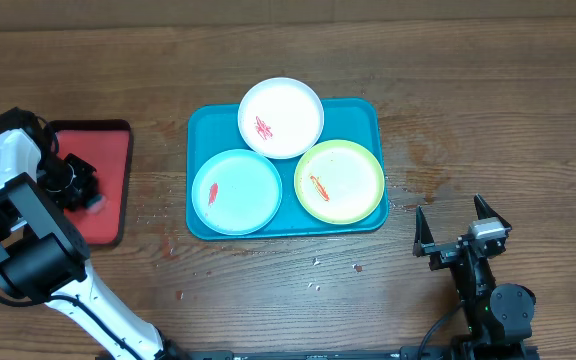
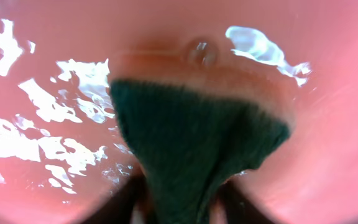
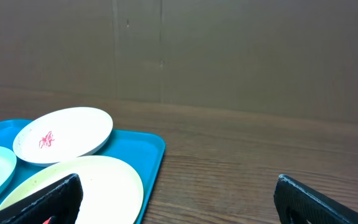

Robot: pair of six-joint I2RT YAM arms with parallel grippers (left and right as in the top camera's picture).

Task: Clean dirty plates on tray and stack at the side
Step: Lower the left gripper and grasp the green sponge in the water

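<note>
The teal tray [image 1: 363,112] holds three plates, each with a red sauce smear: a white plate [image 1: 281,118] at the back, a pale blue plate [image 1: 236,190] front left and a yellow-green plate [image 1: 339,181] front right. My left gripper [image 1: 80,188] is far left over a red tray [image 1: 108,150]. In the left wrist view it [image 2: 179,202] is partly open around a dark green sponge [image 2: 191,137], which is pinched narrow between the fingers [image 2: 126,199]. My right gripper [image 1: 461,232] is held open well above the table right of the teal tray, with nothing between its fingers [image 3: 179,190].
The red tray's surface [image 2: 328,124] is wet and shiny under the sponge. In the right wrist view the white plate [image 3: 64,134], the yellow-green plate [image 3: 98,180] and the teal tray's corner [image 3: 148,149] lie to the left. Small crumbs or drops dot the wood [image 1: 316,262] in front of the tray.
</note>
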